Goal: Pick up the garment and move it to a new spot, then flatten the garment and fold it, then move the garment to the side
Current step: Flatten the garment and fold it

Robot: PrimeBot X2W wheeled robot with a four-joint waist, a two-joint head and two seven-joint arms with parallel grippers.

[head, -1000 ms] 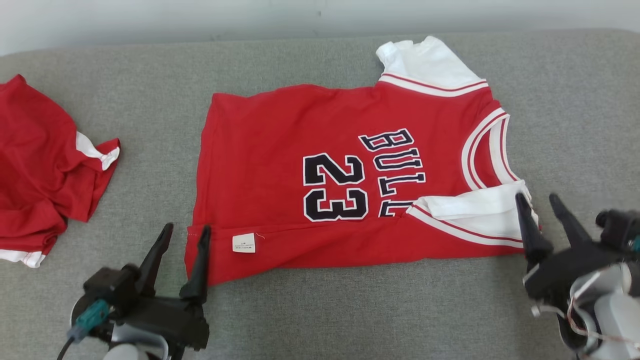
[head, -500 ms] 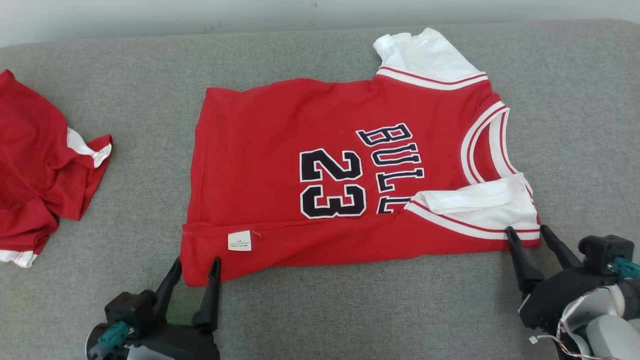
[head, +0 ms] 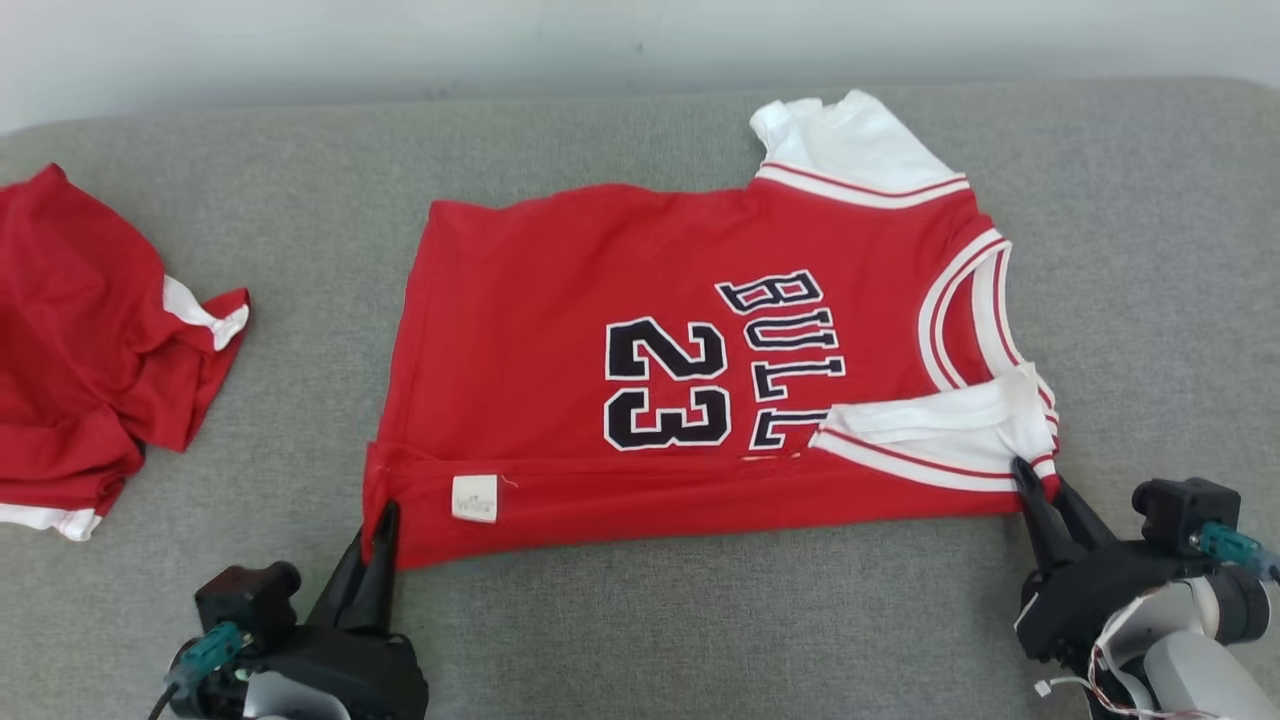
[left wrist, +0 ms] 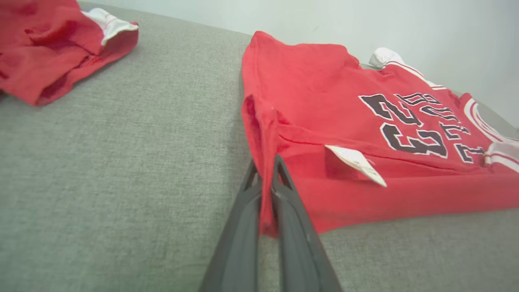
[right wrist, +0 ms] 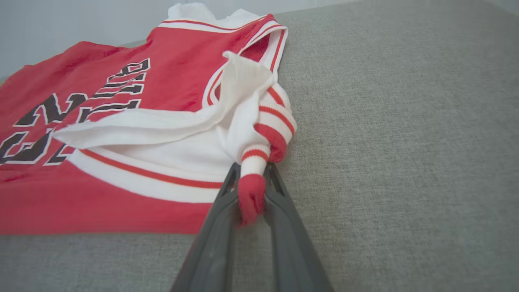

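- Head view: the red jersey (head: 650,360) lies spread at the centre of the grey cushion (head: 700,620), neck toward 3 o'clock and hem toward 9 o'clock. Its near edge is already turned over, showing a white label (head: 474,497).
- Left gripper (head: 383,520), at 7 o'clock of the jersey: fingers pressed together on the near hem corner, with red cloth pinched between them in the left wrist view.
- Right gripper (head: 1038,478), at 4 o'clock: fingers clamped on the bunched shoulder corner beside the white sleeve (head: 940,440).
- A second red garment (head: 90,340) lies well apart at 9 o'clock.
- Step in hand, as judged: the flattening, with both near corners just seized.
- The next move likely calls for drawing both corners slightly toward 6 o'clock and letting go. The edge between them should stay taut so the flap does not wrinkle.
- Change from a second ago: both grippers then stood with fingers apart beside these corners. They have since closed on them, and the cloth has puckered at each grip. The head camera has also shifted slightly.
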